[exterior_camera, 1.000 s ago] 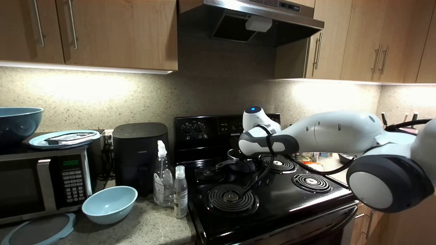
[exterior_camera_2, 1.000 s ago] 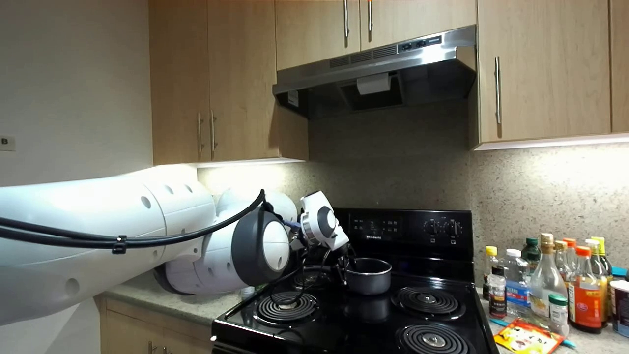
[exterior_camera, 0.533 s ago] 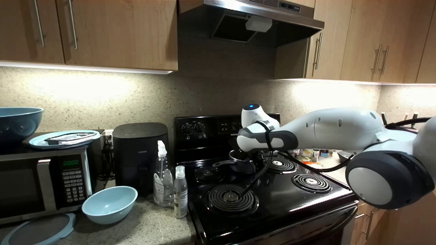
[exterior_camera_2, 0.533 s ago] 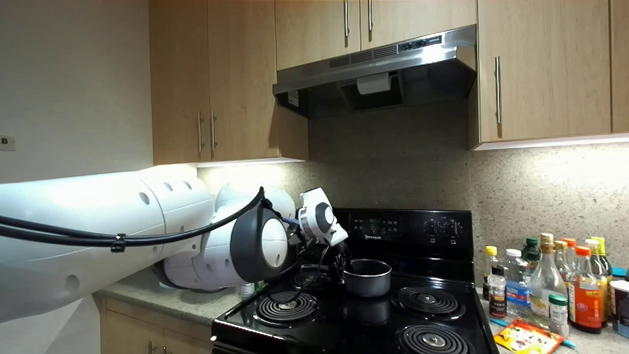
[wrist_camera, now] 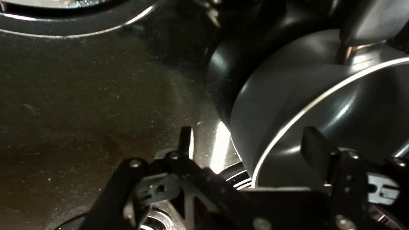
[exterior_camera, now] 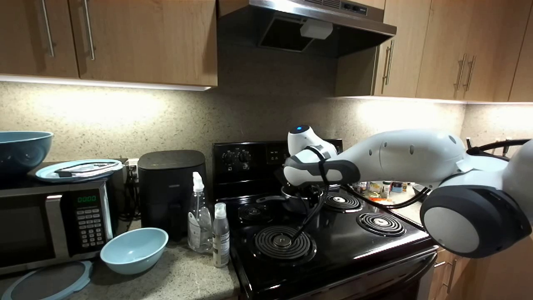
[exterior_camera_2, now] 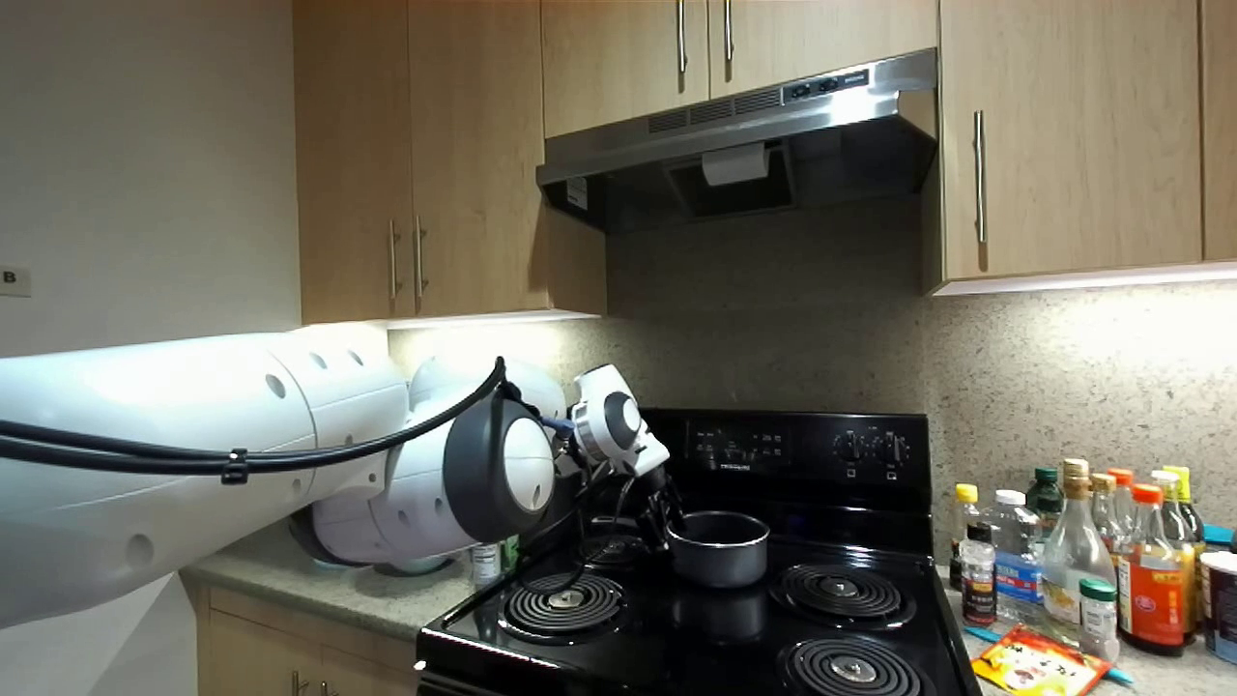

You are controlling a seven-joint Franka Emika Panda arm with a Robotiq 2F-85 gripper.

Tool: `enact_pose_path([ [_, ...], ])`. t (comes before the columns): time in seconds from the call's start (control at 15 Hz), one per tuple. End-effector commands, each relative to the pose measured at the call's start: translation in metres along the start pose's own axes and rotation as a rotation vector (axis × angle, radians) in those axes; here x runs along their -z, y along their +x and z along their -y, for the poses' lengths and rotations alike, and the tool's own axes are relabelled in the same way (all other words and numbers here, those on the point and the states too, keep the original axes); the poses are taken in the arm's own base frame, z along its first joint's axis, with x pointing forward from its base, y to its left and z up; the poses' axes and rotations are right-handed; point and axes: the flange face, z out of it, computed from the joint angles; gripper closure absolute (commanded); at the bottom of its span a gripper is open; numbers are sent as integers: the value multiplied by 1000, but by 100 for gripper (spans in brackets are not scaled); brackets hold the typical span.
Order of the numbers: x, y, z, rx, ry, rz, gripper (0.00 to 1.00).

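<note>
Fingers (wrist_camera: 316,153): parted widely; in the wrist view, one is seen over the inside of the pot (wrist_camera: 278,86), the other outside and apart from the wall, with the rim between them. Whether the pot is touched by the inner one cannot be told.
Pot: grey outside, dark inside, upright; placed on the black stove (exterior_camera: 337,239) between the two rear burners (exterior_camera_2: 841,590).
Handle (exterior_camera: 270,199): fixed to the pot's side and pointed toward the microwave end.
Arm (exterior_camera_2: 193,406): extended over the stove, with black cables (exterior_camera_2: 237,469) strapped along it; the wrist is tilted near the pot's edge.
Desk (exterior_camera: 187,277), microwave end: a light-blue bowl (exterior_camera: 133,252), a spray bottle (exterior_camera: 200,225), a slim bottle (exterior_camera: 221,237) and a black appliance (exterior_camera: 172,200) are grouped beside the microwave (exterior_camera: 25,231), on which a dark-blue bowl (exterior_camera: 23,152) is set.
Desk, bottle end: sauce bottles (exterior_camera_2: 1066,570) are stood near an orange packet (exterior_camera_2: 1039,667), beside the stove.
Hood (exterior_camera_2: 744,121): mounted above the stove, between wooden cabinets (exterior_camera_2: 1082,164).
</note>
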Motion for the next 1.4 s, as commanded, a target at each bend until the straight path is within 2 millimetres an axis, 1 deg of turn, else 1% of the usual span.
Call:
enact_pose_path([
  [0.0, -2, 5, 0, -24, -12, 28, 0],
  [0.33, -16, 13, -5, -12, -38, 80, 0],
  [0.6, -27, 14, -9, 15, -50, 114, 0],
  [0.67, -28, 15, -10, 20, -45, 113, 25],
  [0.73, -30, 15, -10, 16, -42, 105, 26],
  [1.33, -40, 11, -13, -2, -20, 82, 85],
])
